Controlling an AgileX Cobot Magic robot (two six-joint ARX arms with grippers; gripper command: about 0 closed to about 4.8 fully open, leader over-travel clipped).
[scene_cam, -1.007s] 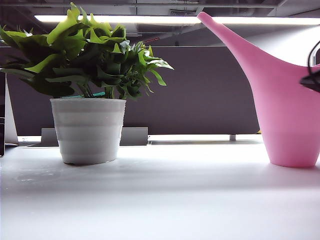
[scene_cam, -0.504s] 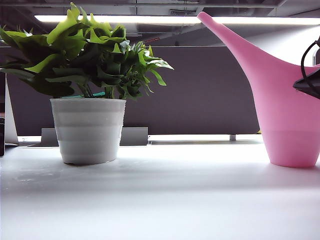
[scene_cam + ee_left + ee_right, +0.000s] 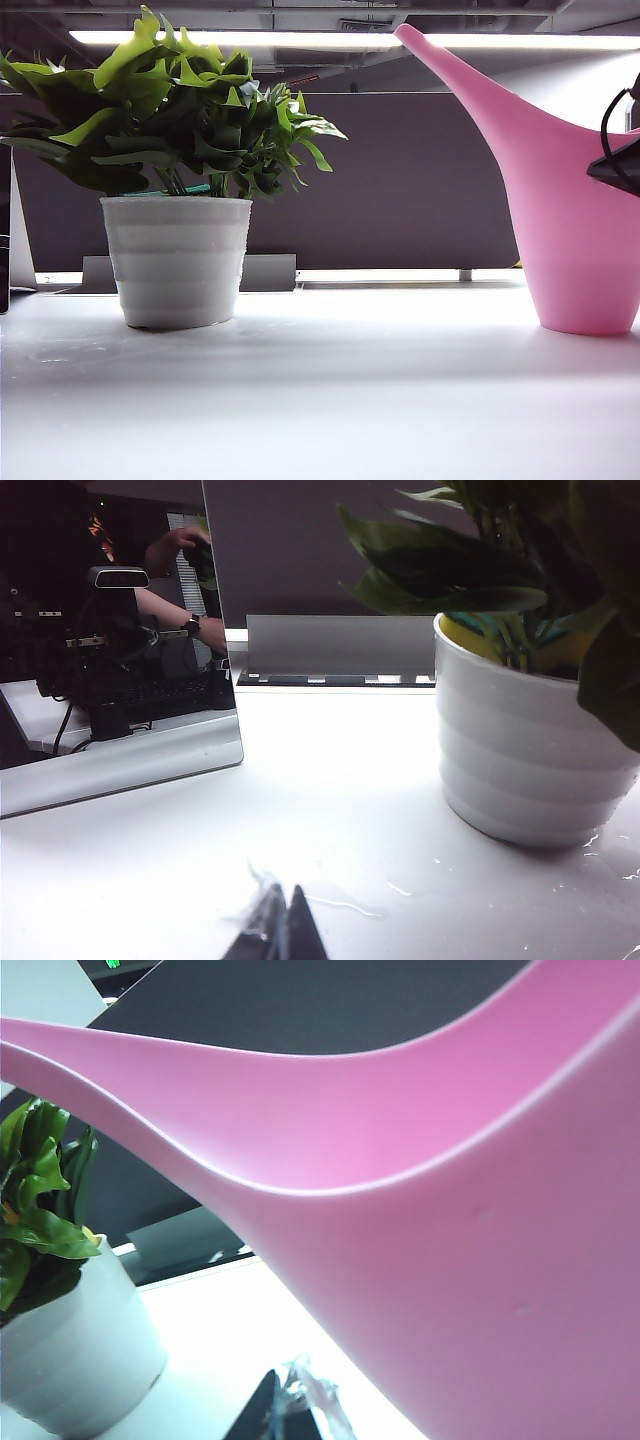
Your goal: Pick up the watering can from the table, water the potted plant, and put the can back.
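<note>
Watering can [image 3: 575, 215]: stands upright on the table [image 3: 320, 400] at the 3 o'clock edge of the exterior view, base flat, long spout rising toward 11 o'clock. Well apart from it, at 9 o'clock, the potted plant [image 3: 175, 170] sits in its ribbed white pot.

Right gripper [image 3: 290, 1415]: pressed close against the can's body; its wrist view is almost filled with pink. Only the dark tips show at 6 o'clock of that view, jaws closed together, and no part of the can sits between them. In the exterior view a dark piece of that arm juts in at the can's upper flank. By my reading the can is not yet picked up.

Left gripper [image 3: 278, 930]: low over the table, near the pot, jaws closed, holding nothing.

Advice for you, operator: the handle is out of frame, so I cannot tell how near the tips are to it. Open the right jaws before reaching in. Grip the handle, not the smooth tapered body, which would likely slip. Lift straight up so the base clears before swinging toward 9 o'clock, and keep the spout raised until it is over the leaves.
</note>
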